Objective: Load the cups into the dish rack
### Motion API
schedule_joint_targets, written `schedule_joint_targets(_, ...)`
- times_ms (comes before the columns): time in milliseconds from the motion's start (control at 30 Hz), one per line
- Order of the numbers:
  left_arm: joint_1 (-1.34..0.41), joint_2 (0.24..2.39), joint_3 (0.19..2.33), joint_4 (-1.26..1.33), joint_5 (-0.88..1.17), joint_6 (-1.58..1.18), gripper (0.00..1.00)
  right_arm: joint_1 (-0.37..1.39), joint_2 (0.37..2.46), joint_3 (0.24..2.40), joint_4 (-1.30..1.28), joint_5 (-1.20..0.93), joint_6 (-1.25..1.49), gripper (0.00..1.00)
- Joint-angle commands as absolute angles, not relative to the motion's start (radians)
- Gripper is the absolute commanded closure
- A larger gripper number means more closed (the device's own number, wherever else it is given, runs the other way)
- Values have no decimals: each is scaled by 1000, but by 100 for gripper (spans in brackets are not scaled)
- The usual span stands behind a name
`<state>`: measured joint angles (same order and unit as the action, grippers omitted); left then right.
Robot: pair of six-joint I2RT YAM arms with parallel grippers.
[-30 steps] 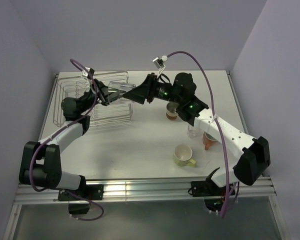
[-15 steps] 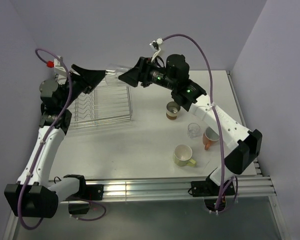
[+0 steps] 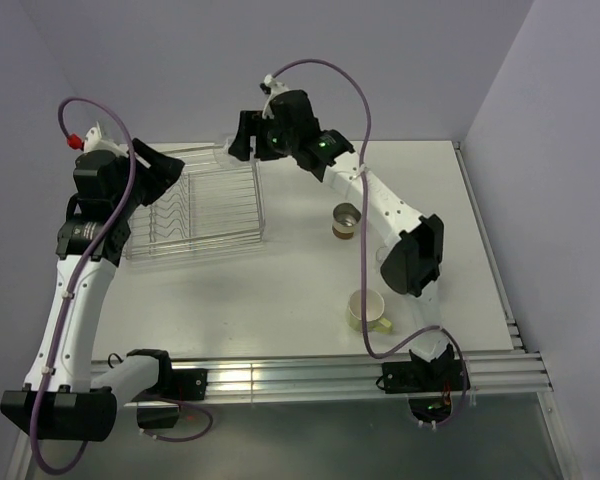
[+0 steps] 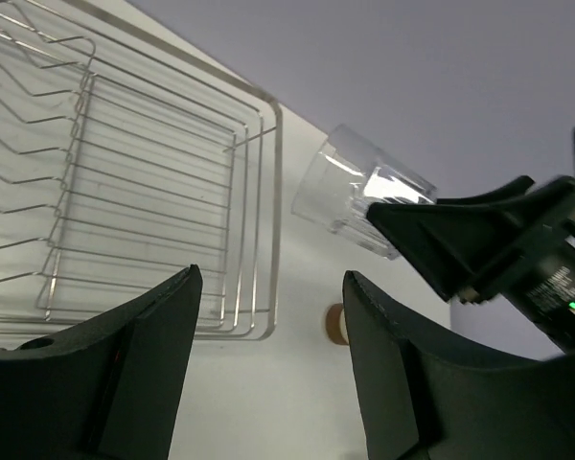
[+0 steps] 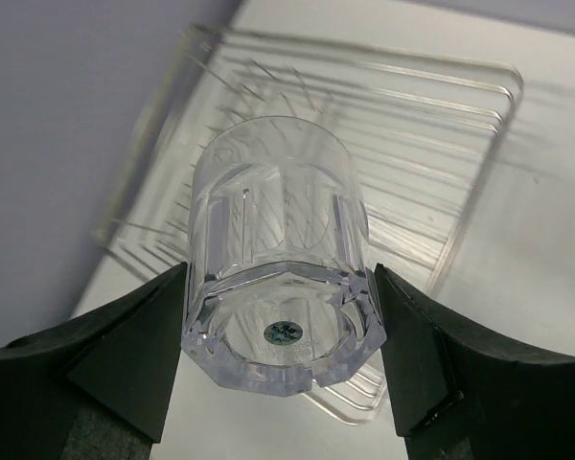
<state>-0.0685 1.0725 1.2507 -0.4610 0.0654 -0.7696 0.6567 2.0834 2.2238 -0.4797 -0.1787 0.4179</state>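
Note:
My right gripper (image 3: 242, 140) is shut on a clear glass (image 5: 278, 254), gripping its base with the mouth pointing away. It holds the glass in the air over the back right corner of the silver wire dish rack (image 3: 195, 215). The left wrist view shows the glass (image 4: 356, 192) beside the rack (image 4: 125, 182). My left gripper (image 3: 170, 165) is open and empty, raised at the rack's left side. A brown cup (image 3: 347, 220) and a pale yellow-green mug (image 3: 367, 310) stand on the table to the right. The second glass and the orange mug are hidden behind my right arm.
The rack (image 5: 402, 153) lies below the held glass and holds no cups. The white table (image 3: 280, 290) ends at walls on the back, left and right. The right arm's elbow (image 3: 415, 255) hangs over the table's right side.
My right arm has swung left and back with the glass, from the rack's right side to its back right corner. My left gripper has drawn away from the glass, to the left.

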Motion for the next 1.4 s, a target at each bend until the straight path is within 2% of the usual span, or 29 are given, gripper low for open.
schedule_joint_targets(0,-66,1045,1298,-546,40,-677,33,664,2134,2289,-563,-118,325,100)
schedule_joint_targets(200,-66,1039,1256,-565,84,-644,33,730,2241,2381,-640,-20,207,100)
schedule_joint_targets(633,-66,1029,1198,-563,115,-620,33,848,2298,2384,-690,126,43,100)
schedule_joint_targets(867,-66,1023,1186,-568,123,-612,33,857,2342,2408,-710,195,14,100)
schedule_joint_targets(1367,-66,1031,1167,-568,138,-606,33,857,2407,2407,-729,204,11,98)
